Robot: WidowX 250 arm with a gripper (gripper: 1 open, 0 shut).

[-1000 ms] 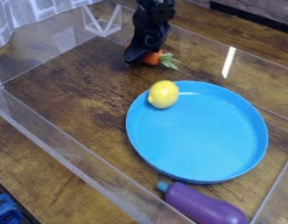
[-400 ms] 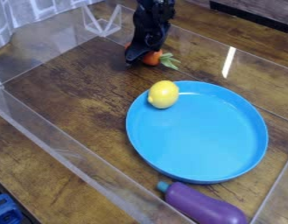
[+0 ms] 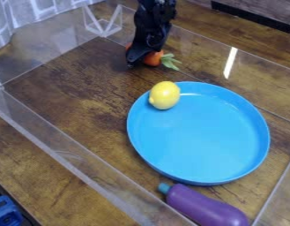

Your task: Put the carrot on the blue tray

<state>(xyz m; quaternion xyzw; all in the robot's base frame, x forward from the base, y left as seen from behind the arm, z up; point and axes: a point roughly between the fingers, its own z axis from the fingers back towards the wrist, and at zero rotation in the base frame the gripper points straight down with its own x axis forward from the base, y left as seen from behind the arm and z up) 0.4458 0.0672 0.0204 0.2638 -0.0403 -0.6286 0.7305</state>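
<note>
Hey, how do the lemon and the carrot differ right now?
The lemon is yellow and round; the carrot is orange with green leaves. The lemon sits on the blue tray in full view; the carrot lies on the wooden table beyond it, partly hidden by the gripper. Both are small toy foods.

No text, label, brand, number or sign can be read anywhere in this view. The blue tray [image 3: 200, 134] is plain plastic with no marking on its floor or rim. The lemon [image 3: 165, 94], the carrot [image 3: 155, 59] and the eggplant [image 3: 204, 208] carry no lettering. The dark gripper [image 3: 148, 48] shows no legible badge or sticker. The wooden table [image 3: 77, 97] bears only grain and glare, and the clear plastic walls [image 3: 47, 132] around it have no print that can be made out.
</note>
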